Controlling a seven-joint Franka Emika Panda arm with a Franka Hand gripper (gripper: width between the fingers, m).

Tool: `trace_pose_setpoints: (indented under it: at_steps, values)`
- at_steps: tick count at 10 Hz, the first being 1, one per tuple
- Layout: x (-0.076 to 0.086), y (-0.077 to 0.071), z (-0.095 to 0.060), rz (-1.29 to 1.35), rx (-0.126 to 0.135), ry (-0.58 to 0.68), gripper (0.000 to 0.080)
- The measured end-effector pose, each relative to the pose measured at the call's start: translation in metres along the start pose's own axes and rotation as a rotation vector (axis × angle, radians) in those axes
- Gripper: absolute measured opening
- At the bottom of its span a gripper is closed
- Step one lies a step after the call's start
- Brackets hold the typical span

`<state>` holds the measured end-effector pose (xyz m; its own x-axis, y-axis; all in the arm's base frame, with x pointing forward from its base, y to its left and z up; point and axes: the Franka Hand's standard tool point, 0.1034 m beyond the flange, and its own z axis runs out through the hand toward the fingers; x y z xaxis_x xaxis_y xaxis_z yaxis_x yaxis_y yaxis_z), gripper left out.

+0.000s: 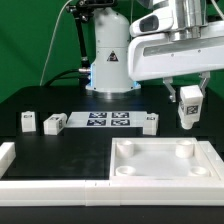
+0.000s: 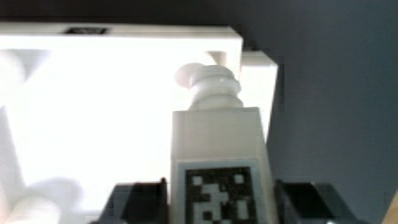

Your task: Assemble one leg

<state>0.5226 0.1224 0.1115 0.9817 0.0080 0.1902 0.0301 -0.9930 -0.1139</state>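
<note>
Standing here, I see the arm's two-finger end effector clamped on the leg, a small white rectangular plastic block with a black-and-white square tag on its side. So the leg lies off to no side of the end effector. It sits right between the dark fingers and hangs below them, held clear of the black worktop. Its long axis runs on from the end effector, near upright, with the narrow stepped tip pointing down.

Beneath lies the large white square tray-like piece. The leg hovers by its far corner on the exterior view's right. The tip looks just beside what seems a round corner socket, not yet in it. I'd judge the coming move turns on lining tip and socket up before lowering.
</note>
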Motion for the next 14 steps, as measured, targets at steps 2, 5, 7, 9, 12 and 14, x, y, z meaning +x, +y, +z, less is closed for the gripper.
trace_pose_setpoints:
  at_steps: [2,5,7,9,12,14]
  values:
    - [0.000,0.000,0.000,0.000,0.000,0.002,0.0288]
    - [0.013,0.003,-0.001,-0.054,0.002,0.268,0.0288]
    - [0.037,-0.004,0.002,-0.129,0.001,0.267,0.0288]
    - [0.061,0.001,0.012,-0.157,-0.005,0.278,0.0288]
    - [0.075,0.003,0.026,-0.169,-0.006,0.298,0.0288]
    - [0.075,0.003,0.026,-0.169,-0.006,0.297,0.0288]
